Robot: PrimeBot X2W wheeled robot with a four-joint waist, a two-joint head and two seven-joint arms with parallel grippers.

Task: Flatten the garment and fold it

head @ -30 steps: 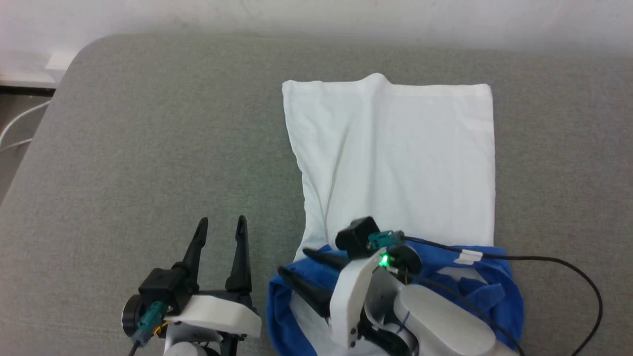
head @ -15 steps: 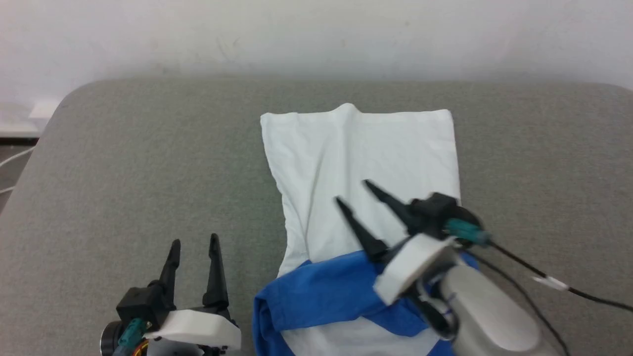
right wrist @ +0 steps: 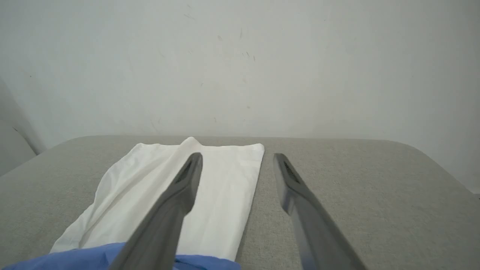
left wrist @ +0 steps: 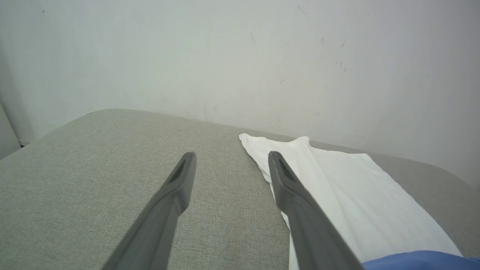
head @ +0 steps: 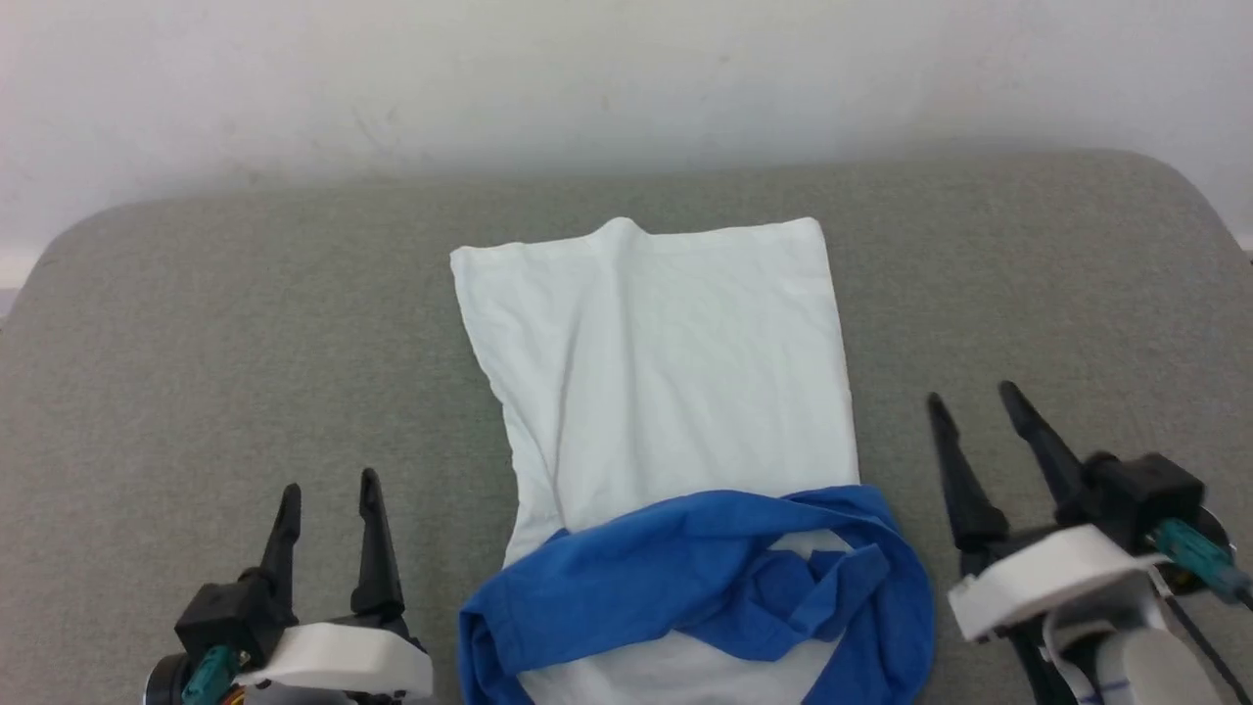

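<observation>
The garment (head: 656,382) lies on the grey cushion as a broad white panel running away from me, with its blue sleeves (head: 705,573) bunched across the near end. Its white body shows in the left wrist view (left wrist: 348,198) and the right wrist view (right wrist: 213,195). My left gripper (head: 328,490) rests open at the lower left, apart from the cloth, nothing between its fingers. My right gripper (head: 974,401) stands open to the right of the garment, clear of it and empty. In the wrist views the left gripper (left wrist: 231,159) and the right gripper (right wrist: 237,159) both show spread fingers.
The grey cushion (head: 196,343) has bare fabric on both sides of the garment. A pale wall (head: 626,78) rises just behind its far edge. The cushion's corners round off at the far left and far right.
My right gripper has lifted away from the blue sleeve and pulled back to the right of the garment. The head camera has shifted. The left gripper stays open.
</observation>
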